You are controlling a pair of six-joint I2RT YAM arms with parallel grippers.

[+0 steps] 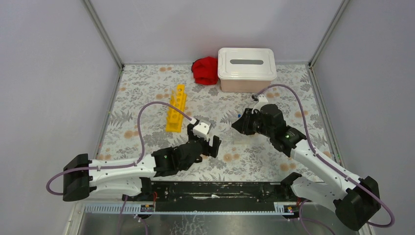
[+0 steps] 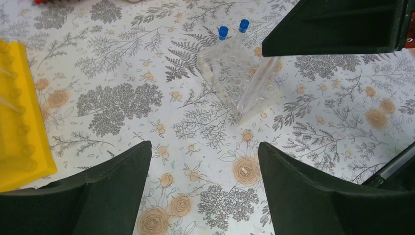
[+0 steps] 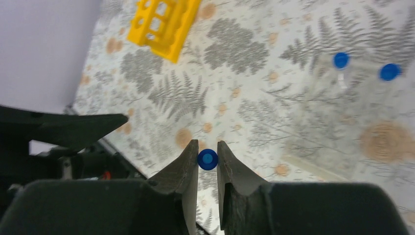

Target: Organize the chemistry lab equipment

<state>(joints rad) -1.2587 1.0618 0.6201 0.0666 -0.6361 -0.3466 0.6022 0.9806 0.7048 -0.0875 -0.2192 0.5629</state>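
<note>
A long yellow test-tube rack lies on the flowered table, left of centre; its end also shows in the left wrist view and the right wrist view. A clear rack stands mid-table with two blue-capped tubes in it; their caps show from above. My right gripper hovers over the table near this clear rack, shut on a blue-capped tube. My left gripper stands open over bare table, short of the clear rack, with nothing between its fingers.
A pinkish bin with a slotted white lid stands at the back, with a red cloth to its left. Grey walls enclose the table on three sides. Purple cables loop above both arms.
</note>
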